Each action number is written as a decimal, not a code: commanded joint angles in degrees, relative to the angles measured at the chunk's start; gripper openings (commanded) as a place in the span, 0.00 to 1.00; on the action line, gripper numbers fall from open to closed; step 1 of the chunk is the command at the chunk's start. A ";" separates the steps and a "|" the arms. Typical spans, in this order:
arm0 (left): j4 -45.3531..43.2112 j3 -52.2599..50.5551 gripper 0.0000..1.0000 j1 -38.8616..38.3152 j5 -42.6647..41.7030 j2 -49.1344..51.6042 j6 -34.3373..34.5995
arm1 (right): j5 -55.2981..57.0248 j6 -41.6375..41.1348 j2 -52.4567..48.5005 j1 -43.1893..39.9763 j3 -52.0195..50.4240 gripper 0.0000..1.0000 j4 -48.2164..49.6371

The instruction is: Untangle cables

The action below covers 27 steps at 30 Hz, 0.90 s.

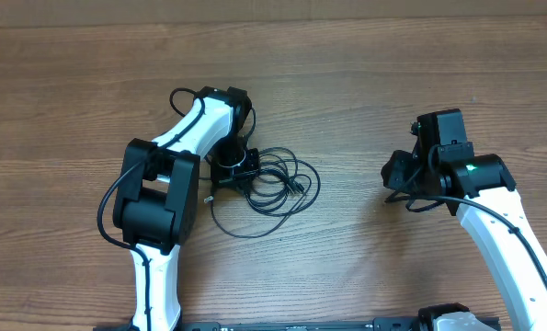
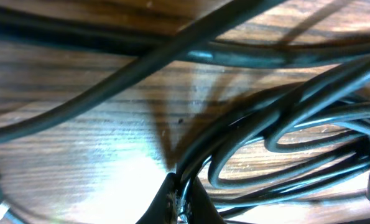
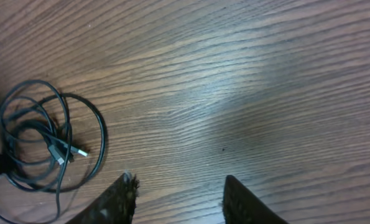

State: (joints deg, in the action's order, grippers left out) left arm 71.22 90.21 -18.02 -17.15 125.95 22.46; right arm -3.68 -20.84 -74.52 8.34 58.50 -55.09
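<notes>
The cables [image 1: 271,179] lie as one loose black tangle of loops on the wooden table, just right of my left arm. My left gripper [image 1: 225,170] is down on the tangle's left edge. The left wrist view shows the cables [image 2: 247,56] very close, and my left gripper [image 2: 183,191] is shut on a thin strand of them. My right gripper [image 1: 391,176] hovers well to the right of the pile. In the right wrist view it [image 3: 180,185] is open over bare wood, with the cables [image 3: 60,146] and a silver-tipped plug [image 3: 79,151] far to its left.
The wooden table [image 1: 365,83] runs to a far edge at the top of the overhead view. The left arm's white link [image 1: 195,124] leans over the area left of the pile. The right arm [image 1: 494,211] stands at the right.
</notes>
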 commanded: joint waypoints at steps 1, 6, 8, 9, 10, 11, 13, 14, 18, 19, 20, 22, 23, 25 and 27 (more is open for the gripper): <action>1.53 5.57 0.04 -0.59 1.07 0.24 -3.23 | -1.55 1.70 1.27 -0.22 1.20 0.45 0.90; 3.13 12.44 0.04 -1.79 1.03 -1.97 -8.26 | -18.86 13.64 1.27 -0.22 1.20 0.53 5.16; 3.15 14.23 0.04 -2.36 0.90 -3.56 -11.06 | -25.53 16.85 1.27 -0.22 1.20 0.56 6.93; 3.15 14.73 0.04 -2.71 0.66 -4.35 -12.61 | -27.91 17.62 1.22 -0.22 1.20 0.58 7.74; 3.15 15.19 0.04 -3.10 0.22 -5.29 -14.69 | -29.46 18.23 1.22 -0.20 1.20 0.58 8.35; 3.15 15.41 0.04 -3.45 -0.28 -6.14 -16.46 | -30.29 18.38 1.22 -0.20 1.20 0.59 8.85; 3.08 15.43 0.04 -4.22 -0.90 -8.41 -19.82 | -30.75 18.38 1.22 -0.20 1.20 0.59 9.81; 3.10 15.43 0.04 -4.57 -0.96 -9.38 -21.00 | -30.73 18.40 1.22 -0.20 1.20 0.60 10.08; 3.10 15.43 0.04 -5.66 -2.29 -13.94 -25.18 | -30.75 18.38 1.11 -0.20 1.20 0.61 10.40; 3.10 15.43 0.04 -5.73 -3.37 -14.75 -26.01 | -30.77 18.38 1.07 -0.20 1.20 0.61 10.36; 3.13 15.43 0.04 -5.79 -5.16 -15.78 -27.23 | -31.01 18.38 0.98 -0.20 1.20 0.61 10.27; 3.10 15.43 0.04 -5.81 -8.37 -17.42 -28.79 | -31.91 18.36 0.83 -0.17 1.20 0.61 10.27; 3.13 15.43 0.04 -5.81 -10.01 -18.08 -29.38 | -32.63 18.34 0.72 -0.15 1.18 0.62 10.34; 3.23 15.43 0.04 -5.81 -12.85 -18.73 -30.53 | -34.16 18.32 0.72 -0.15 1.18 0.62 10.75; 3.63 15.43 0.04 -5.88 -15.34 -18.84 -32.00 | -34.84 17.88 0.72 -0.15 1.18 0.62 11.41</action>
State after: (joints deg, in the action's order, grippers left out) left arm 74.46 104.31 -23.64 -25.78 108.36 -4.99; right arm -35.79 -3.18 -74.52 8.27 58.50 -44.42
